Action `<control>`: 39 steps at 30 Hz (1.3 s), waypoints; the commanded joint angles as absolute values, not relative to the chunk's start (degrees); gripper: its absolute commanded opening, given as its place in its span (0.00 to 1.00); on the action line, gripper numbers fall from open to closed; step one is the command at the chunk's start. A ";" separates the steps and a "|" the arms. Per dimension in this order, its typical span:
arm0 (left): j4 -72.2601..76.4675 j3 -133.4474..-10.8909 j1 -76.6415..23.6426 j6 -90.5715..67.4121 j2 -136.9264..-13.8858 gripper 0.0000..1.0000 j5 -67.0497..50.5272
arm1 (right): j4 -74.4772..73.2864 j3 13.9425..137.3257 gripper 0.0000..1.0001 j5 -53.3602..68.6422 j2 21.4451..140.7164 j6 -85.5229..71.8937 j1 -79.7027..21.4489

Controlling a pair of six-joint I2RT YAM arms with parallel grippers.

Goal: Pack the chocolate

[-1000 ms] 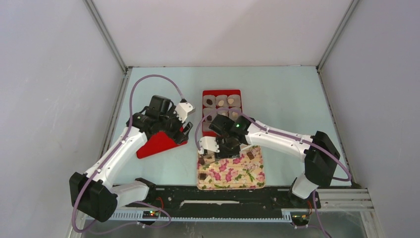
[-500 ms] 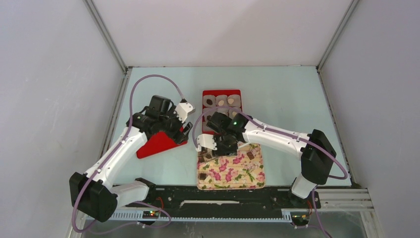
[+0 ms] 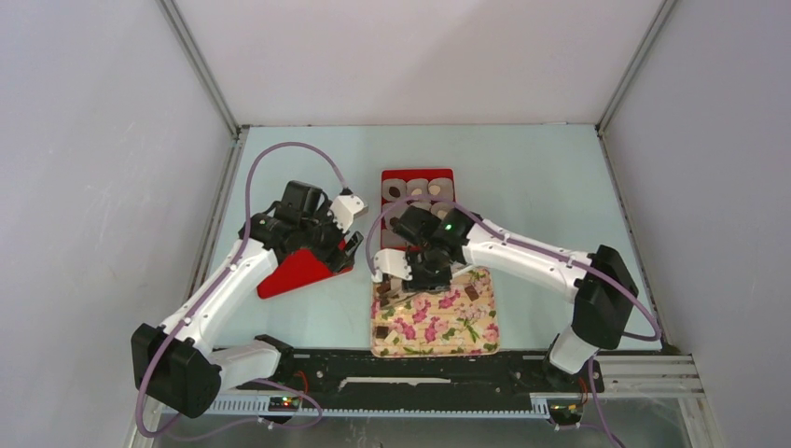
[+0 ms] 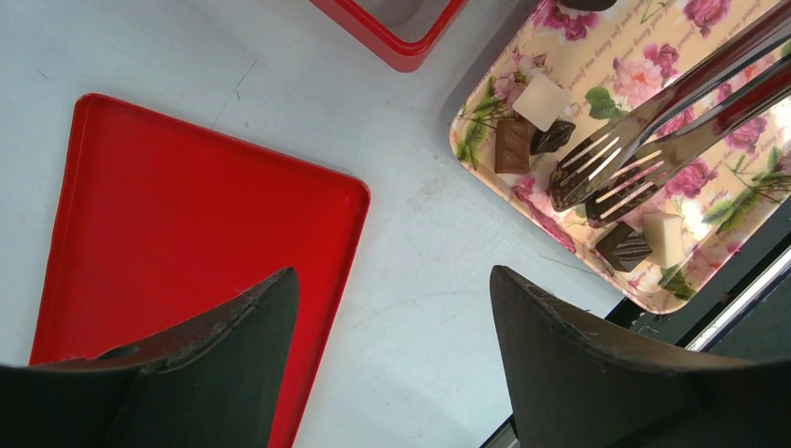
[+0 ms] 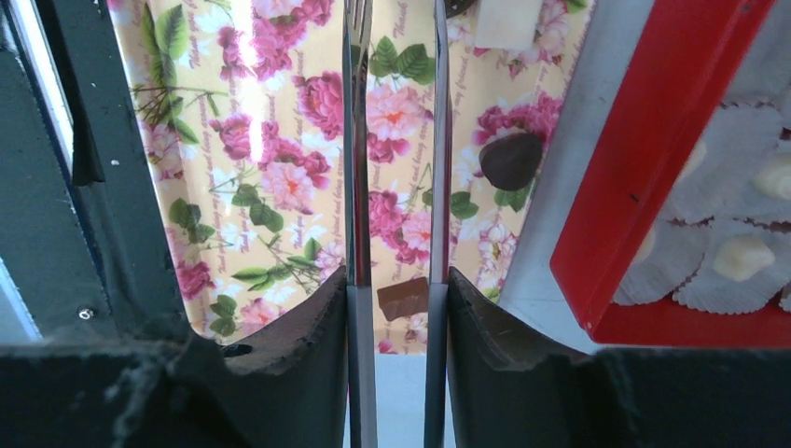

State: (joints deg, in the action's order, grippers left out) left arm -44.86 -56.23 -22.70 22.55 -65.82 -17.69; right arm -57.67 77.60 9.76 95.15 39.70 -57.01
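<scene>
Edged toward one red box (image 3: 417, 172), right end effector (image 5: 396, 289) clamps one tongs (image 5: 357, 140) near five chocolates (image 4: 541, 101); left end effector (image 4: 392, 280) gapes.

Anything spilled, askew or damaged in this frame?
Nothing stands out. The chocolate lies loose on the floral tray or in the red box, none outside them. The red lid lies angled beside the box; the right gripper holds tongs.
</scene>
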 commanded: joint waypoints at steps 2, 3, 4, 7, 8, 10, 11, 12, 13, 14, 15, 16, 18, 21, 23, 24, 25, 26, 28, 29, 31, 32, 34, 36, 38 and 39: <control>-43.79 -55.11 -22.50 23.64 -65.34 0.80 -17.85 | -59.73 83.85 0.26 12.95 89.22 41.12 -51.72; -43.82 -55.23 -22.50 23.62 -65.41 0.80 -17.80 | -59.84 84.61 0.26 13.67 88.95 41.25 -50.39; -43.84 -55.33 -22.50 23.64 -65.51 0.80 -17.88 | -59.85 85.25 0.26 14.23 88.68 41.37 -49.20; -43.97 -55.57 -22.50 23.55 -65.58 0.80 -18.01 | -59.07 86.80 0.25 15.29 88.68 41.83 -45.05; -44.06 -55.59 -22.50 23.53 -65.58 0.80 -18.01 | -58.46 87.32 0.25 15.44 88.95 41.91 -43.53; -44.06 -55.51 -22.50 23.51 -65.57 0.80 -17.93 | -57.71 89.12 0.24 15.74 90.14 41.84 -39.92; -44.05 -55.47 -22.50 23.53 -65.50 0.80 -17.93 | -57.66 90.21 0.24 16.14 90.95 41.84 -38.48; -44.07 -55.49 -22.50 23.51 -65.48 0.80 -17.82 | -57.66 91.18 0.24 16.48 91.84 41.90 -37.33; -44.04 -55.49 -22.50 23.49 -65.50 0.80 -17.84 | -57.51 91.91 0.24 16.86 92.69 42.15 -36.26; -44.09 -55.53 -22.50 23.55 -65.51 0.80 -17.84 | -57.38 92.42 0.24 17.02 93.46 42.45 -35.47; -44.11 -55.48 -22.50 23.50 -65.48 0.80 -17.73 | -57.19 92.80 0.24 17.09 94.34 42.91 -34.77; -44.04 -55.51 -22.50 23.55 -65.48 0.80 -17.75 | -57.13 93.27 0.24 17.18 95.11 43.28 -34.24; -44.04 -55.39 -22.50 23.49 -65.35 0.80 -17.62 | -57.57 94.40 0.24 17.86 97.09 43.78 -33.42; -43.87 -55.04 -22.50 23.64 -65.14 0.80 -17.34 | -58.82 96.17 0.25 19.84 100.13 44.65 -32.57; -43.84 -54.96 -22.51 23.62 -65.19 0.80 -17.19 | -60.13 97.36 0.25 20.73 101.93 45.37 -32.36; -43.83 -54.93 -22.50 23.57 -65.15 0.81 -17.14 | -60.93 97.83 0.25 21.20 102.70 45.88 -32.33; -43.83 -54.93 -22.50 23.57 -65.13 0.80 -17.14 | -61.61 98.09 0.25 21.60 103.43 46.32 -32.38; -43.84 -54.91 -22.50 23.62 -65.17 0.80 -17.03 | -61.86 98.28 0.26 21.70 104.07 46.45 -32.47; -43.81 -54.83 -22.50 23.62 -65.13 0.80 -17.05 | -62.40 98.49 0.26 21.71 104.94 46.92 -32.47; -43.72 -54.75 -22.50 23.61 -65.17 0.80 -17.05 | -62.74 98.62 0.26 21.56 105.36 47.09 -32.51; -43.59 -54.61 -22.51 23.68 -65.20 0.81 -17.05 | -63.08 98.69 0.26 21.20 106.10 47.11 -32.37; -43.53 -54.52 -22.50 23.72 -65.25 0.81 -17.05 | -63.21 98.75 0.27 21.11 106.47 47.19 -32.33; -43.51 -54.55 -22.57 23.77 -65.30 0.81 -17.14 | -63.68 98.71 0.27 21.05 107.14 47.35 -32.26; -43.43 -54.56 -22.50 23.81 -65.46 0.81 -17.14 | -64.17 98.78 0.28 21.17 107.84 47.65 -32.25; -43.42 -54.57 -22.50 23.80 -65.31 0.81 -17.06 | -64.48 98.78 0.28 21.39 108.24 47.97 -32.25; -43.43 -54.45 -22.50 23.79 -65.26 0.81 -17.05 | -64.57 98.79 0.29 21.56 108.35 48.11 -32.20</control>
State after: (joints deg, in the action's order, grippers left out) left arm -44.66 -55.81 -22.70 22.57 -65.87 -17.10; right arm -63.51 95.98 19.79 107.70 46.50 -32.47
